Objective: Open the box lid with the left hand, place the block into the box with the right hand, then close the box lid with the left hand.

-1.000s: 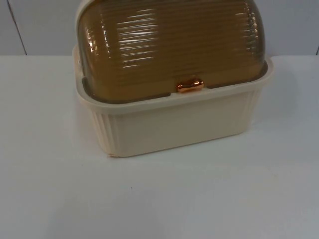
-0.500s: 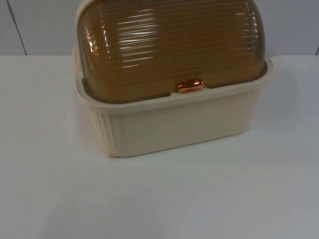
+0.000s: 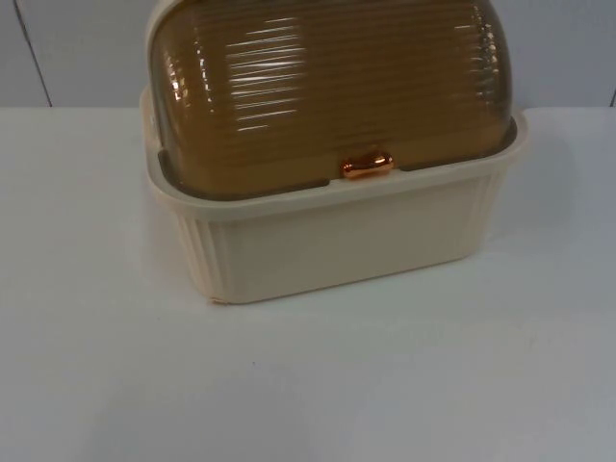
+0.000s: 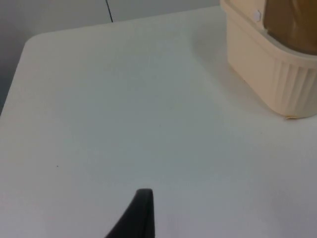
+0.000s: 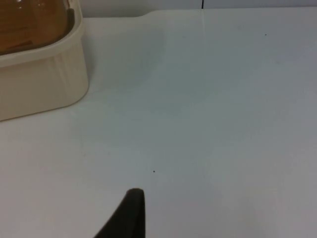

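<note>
The left gripper (image 4: 141, 218) and right gripper (image 5: 130, 215) hover over bare table (image 3: 404, 385), each showing one fingertip, so I cannot tell their opening. The cream box (image 3: 337, 241) stands mid-table, amber lid (image 3: 327, 87) down, copper handle (image 3: 367, 166) frontmost.

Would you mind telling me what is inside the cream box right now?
The box is shut under its ribbed amber lid, with the copper handle at the front rim. The tinted lid hides the inside, so any contents cannot be made out.
</note>
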